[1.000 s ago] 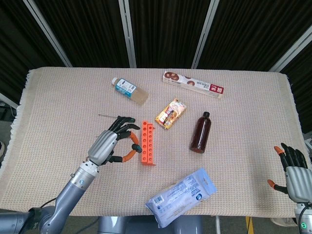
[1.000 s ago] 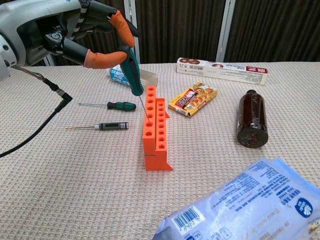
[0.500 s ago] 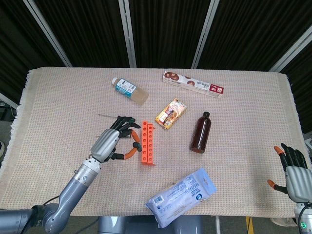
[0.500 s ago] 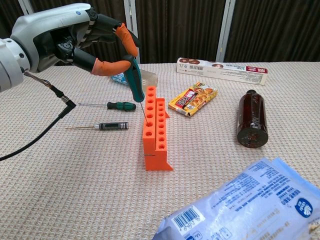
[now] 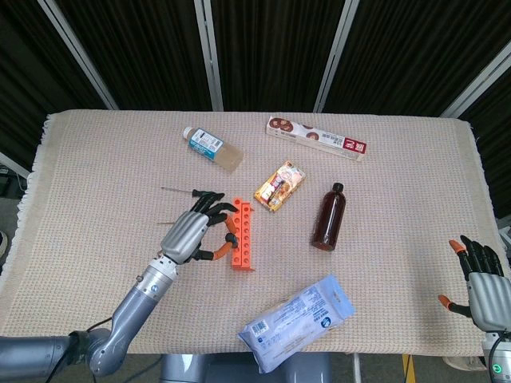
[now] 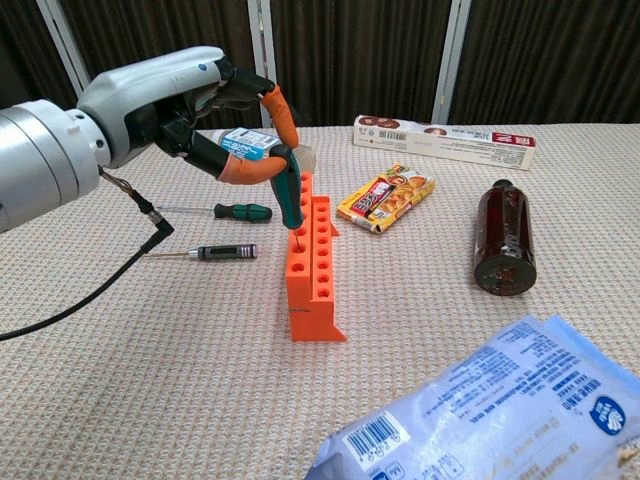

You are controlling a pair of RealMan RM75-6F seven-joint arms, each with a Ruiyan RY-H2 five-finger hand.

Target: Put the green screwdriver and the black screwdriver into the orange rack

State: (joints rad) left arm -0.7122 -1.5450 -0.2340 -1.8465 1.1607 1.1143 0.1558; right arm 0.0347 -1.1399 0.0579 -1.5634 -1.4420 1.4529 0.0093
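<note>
The orange rack (image 6: 312,272) (image 5: 243,234) stands at mid-table. My left hand (image 6: 170,100) (image 5: 190,234) pinches a teal-green screwdriver (image 6: 288,196) upright by its handle. Its shaft is down in a hole toward the rack's near end, and the handle's lower end sits almost on the rack top. To the left of the rack a dark green screwdriver (image 6: 241,212) and a black screwdriver (image 6: 224,252) lie flat on the cloth. In the head view only the thin shafts of these two screwdrivers show beyond the hand. My right hand (image 5: 479,282) hangs at the table's right front corner, fingers apart, holding nothing.
A brown bottle (image 5: 329,216) and a snack packet (image 5: 279,185) lie right of the rack. A long biscuit box (image 5: 317,138) and a clear bottle (image 5: 212,149) lie at the back. A blue-white bag (image 5: 297,321) overhangs the front edge. A black cable (image 6: 120,275) trails from my left arm.
My left hand has come down and slightly right. The teal-green screwdriver has sunk from hovering with its tip at the rack to standing deep in a hole.
</note>
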